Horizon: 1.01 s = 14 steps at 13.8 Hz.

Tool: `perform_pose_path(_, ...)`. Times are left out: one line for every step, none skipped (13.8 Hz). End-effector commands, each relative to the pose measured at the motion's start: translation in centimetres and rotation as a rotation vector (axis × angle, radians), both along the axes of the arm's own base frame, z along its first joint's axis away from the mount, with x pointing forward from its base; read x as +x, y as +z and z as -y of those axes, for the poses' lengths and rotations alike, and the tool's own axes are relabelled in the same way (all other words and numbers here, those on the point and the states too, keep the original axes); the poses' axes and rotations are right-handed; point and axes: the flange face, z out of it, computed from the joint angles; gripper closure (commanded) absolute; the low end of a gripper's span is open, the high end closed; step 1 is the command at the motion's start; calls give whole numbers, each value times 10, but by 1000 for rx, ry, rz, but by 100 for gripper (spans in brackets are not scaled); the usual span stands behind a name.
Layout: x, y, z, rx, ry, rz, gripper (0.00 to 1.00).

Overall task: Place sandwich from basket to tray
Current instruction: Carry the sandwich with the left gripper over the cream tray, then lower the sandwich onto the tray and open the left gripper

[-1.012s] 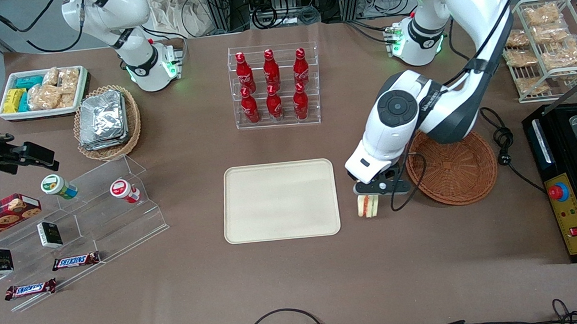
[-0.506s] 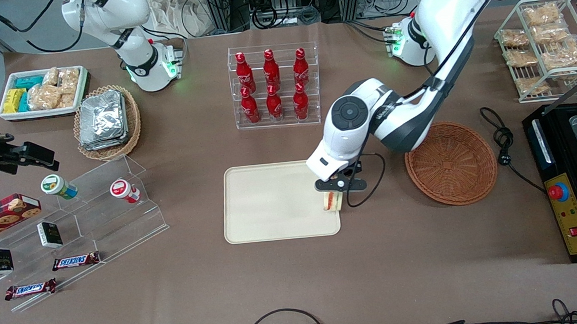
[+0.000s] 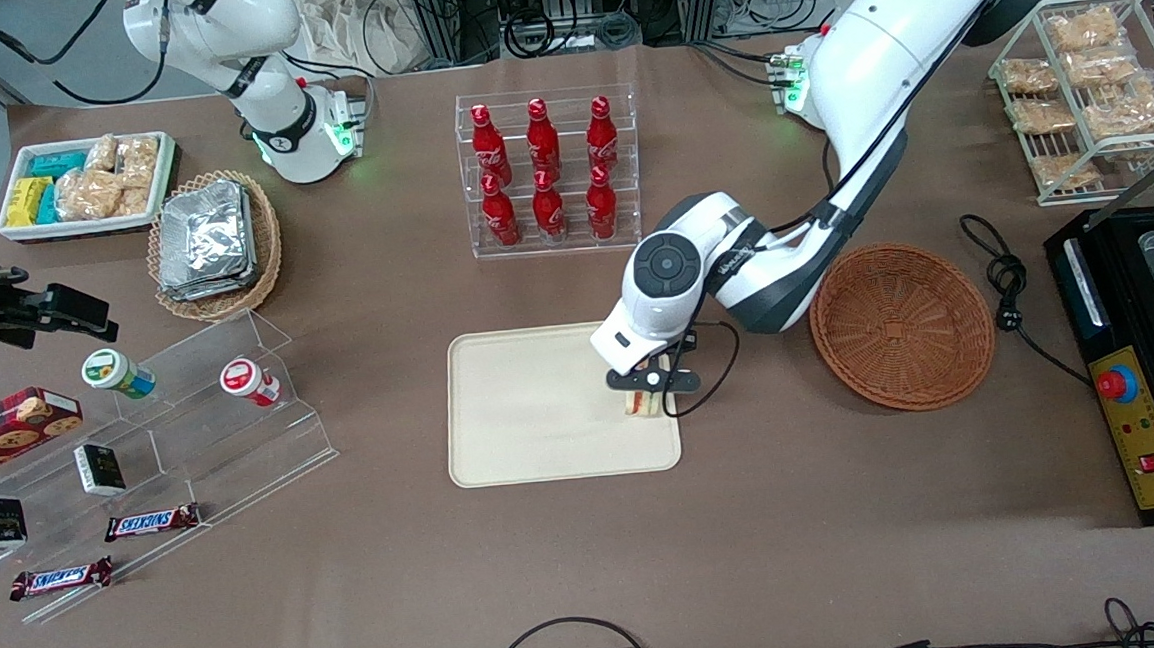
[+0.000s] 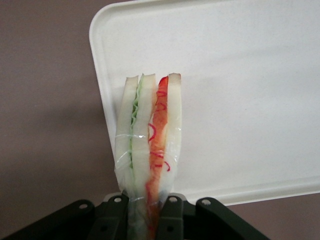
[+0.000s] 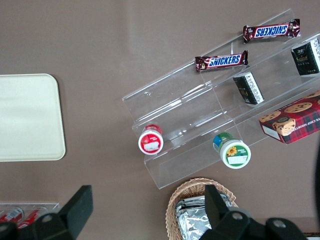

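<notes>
My left gripper (image 3: 644, 392) is shut on the sandwich (image 3: 642, 404), a wedge of pale bread in clear wrap with red, orange and green layers. It holds it over the cream-beige tray (image 3: 522, 407), near the tray's edge on the basket's side. In the left wrist view the sandwich (image 4: 148, 150) sticks out from between the black fingers (image 4: 114, 220) of the gripper (image 4: 146, 222), with the tray (image 4: 250, 100) below it. The reddish-brown wicker basket (image 3: 902, 325) stands beside the tray toward the working arm's end and holds nothing.
A clear rack of red bottles (image 3: 546, 171) stands farther from the front camera than the tray. A tan basket with foil packs (image 3: 214, 244), a white snack bin (image 3: 86, 184) and a clear stepped stand (image 3: 173, 439) lie toward the parked arm's end. A black machine (image 3: 1145, 359) is at the working arm's end.
My gripper has carried the sandwich sideways from the bare table between basket and tray to above the tray's edge, then a little farther in over the tray.
</notes>
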Motion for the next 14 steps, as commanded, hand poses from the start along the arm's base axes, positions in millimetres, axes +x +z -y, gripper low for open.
perform_pose_path(9,-9,13,-1,24,2,84)
perform_pose_path(7,-13,15,5,17,5,84)
perform_pose_path(10,-16,15,3,25,10,84)
perform_pose_path(13,-20,14,6,26,14,84)
perform_pose_path(12,-26,15,14,24,15,84)
perform_pose_path(9,-31,19,24,18,20,84)
perform_pose_path(10,-34,19,28,20,25,84)
perform_pose_path(10,-36,20,28,19,24,83)
perform_pose_path(10,-37,20,28,21,22,81)
perform_pose_path(11,-38,20,27,21,21,79)
perform_pose_path(11,-40,20,28,20,19,77)
perform_pose_path(11,-43,19,30,21,15,73)
perform_pose_path(11,-42,20,27,21,17,64)
perform_pose_path(12,-41,20,26,22,18,50)
